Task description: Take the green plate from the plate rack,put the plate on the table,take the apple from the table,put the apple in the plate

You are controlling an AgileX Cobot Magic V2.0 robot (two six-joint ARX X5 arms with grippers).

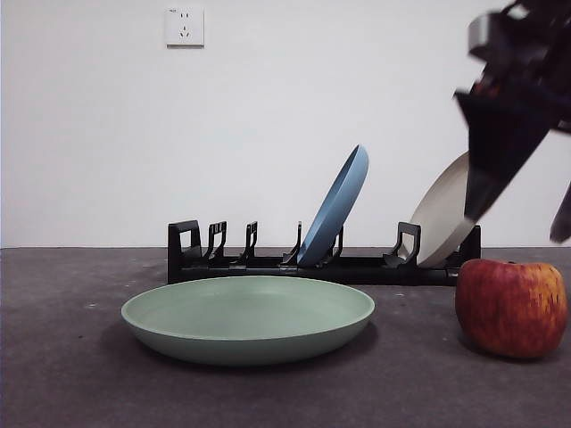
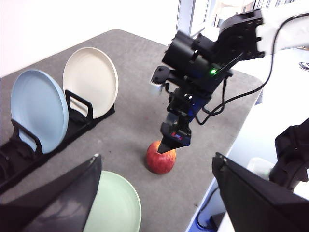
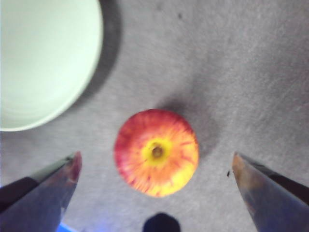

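Observation:
The green plate [image 1: 248,316] lies flat on the table [image 1: 71,374] in front of the plate rack [image 1: 268,265]. To its right the apple [image 1: 510,308] stands on the table, apart from the plate. My right gripper [image 1: 522,209] hangs open just above the apple, one jaw on either side and neither touching it. In the right wrist view the apple [image 3: 157,152] sits centred between the right gripper's [image 3: 156,155] jaws, with the green plate [image 3: 43,58] beside it. My left gripper [image 2: 156,158] is open and empty, held high and back from the apple [image 2: 161,157] and the green plate [image 2: 113,205].
A blue plate [image 1: 337,209] and a cream-white plate [image 1: 442,218] lean upright in the rack's right half. The rack's left slots hold nothing. The table's edge [image 2: 227,145] runs to the right of the apple in the left wrist view.

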